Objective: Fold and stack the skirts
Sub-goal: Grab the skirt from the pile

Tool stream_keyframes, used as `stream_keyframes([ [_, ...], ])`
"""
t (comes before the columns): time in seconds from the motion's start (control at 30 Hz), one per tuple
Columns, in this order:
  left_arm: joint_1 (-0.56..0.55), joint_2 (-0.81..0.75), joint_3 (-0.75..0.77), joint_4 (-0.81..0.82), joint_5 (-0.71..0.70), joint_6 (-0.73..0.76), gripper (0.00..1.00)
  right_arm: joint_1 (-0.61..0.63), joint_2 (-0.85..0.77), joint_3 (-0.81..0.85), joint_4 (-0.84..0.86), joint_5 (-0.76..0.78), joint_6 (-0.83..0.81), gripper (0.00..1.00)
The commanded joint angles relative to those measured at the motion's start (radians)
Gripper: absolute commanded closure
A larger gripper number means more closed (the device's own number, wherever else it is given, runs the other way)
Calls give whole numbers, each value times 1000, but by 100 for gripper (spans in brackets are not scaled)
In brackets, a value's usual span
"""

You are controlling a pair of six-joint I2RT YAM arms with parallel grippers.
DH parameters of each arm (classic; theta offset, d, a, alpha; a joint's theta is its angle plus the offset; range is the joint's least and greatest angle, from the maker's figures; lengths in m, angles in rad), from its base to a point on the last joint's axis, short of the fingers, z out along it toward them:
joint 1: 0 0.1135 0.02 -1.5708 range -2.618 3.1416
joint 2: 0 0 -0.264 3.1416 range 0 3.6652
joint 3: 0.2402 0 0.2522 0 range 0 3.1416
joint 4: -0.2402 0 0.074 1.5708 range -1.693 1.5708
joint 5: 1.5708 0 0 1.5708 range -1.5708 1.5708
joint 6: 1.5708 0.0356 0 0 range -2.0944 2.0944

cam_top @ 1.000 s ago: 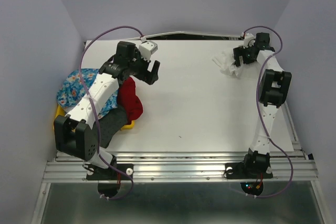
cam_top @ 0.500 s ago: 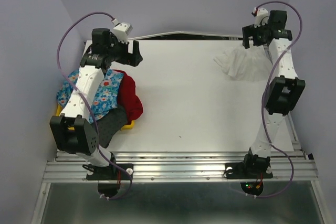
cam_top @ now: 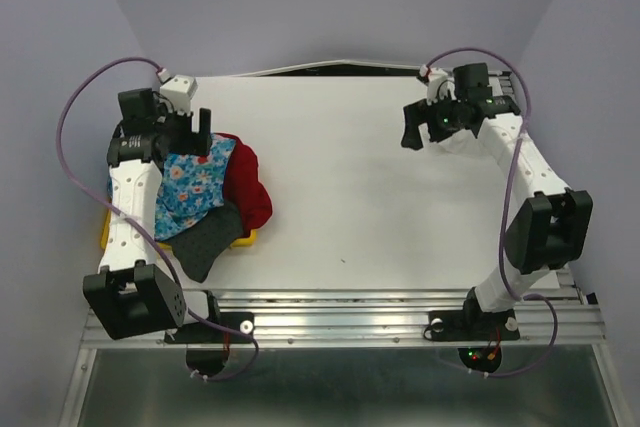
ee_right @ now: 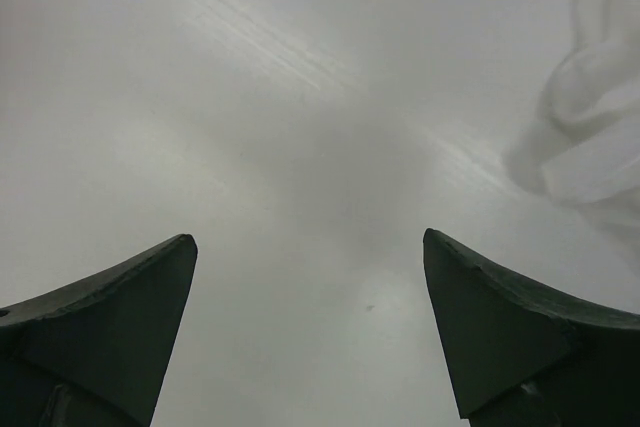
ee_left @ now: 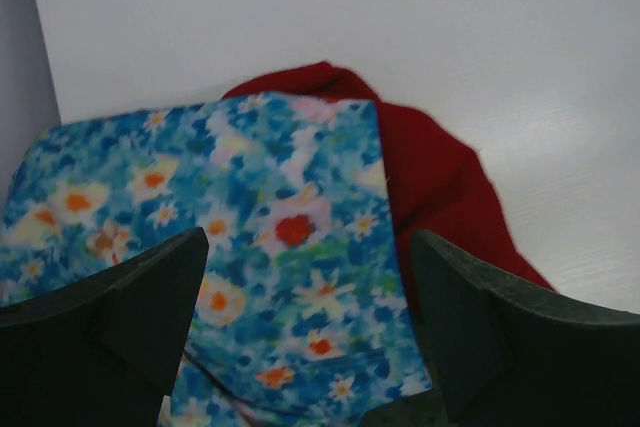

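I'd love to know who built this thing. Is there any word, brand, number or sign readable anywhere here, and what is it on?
None: no readable text in any view.
The left gripper, right gripper and white table show no lettering.
The blue flowered skirt bears only a flower print; the red skirt is plain.

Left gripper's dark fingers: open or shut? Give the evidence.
Open: the left gripper's fingers stand wide apart above the blue flower-print cloth skirt, gripping nothing.
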Motion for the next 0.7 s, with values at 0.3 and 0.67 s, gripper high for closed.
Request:
stream_keyframes([
  [0.3, 119, -289, -387, -183, 9, 420, 9, 37, -100, -260, 88, -67, 174, 0],
  [0.67, -30, -264, -474, -129, -60, 541, 8, 37, -126, -297, 91, -58, 192, 0],
])
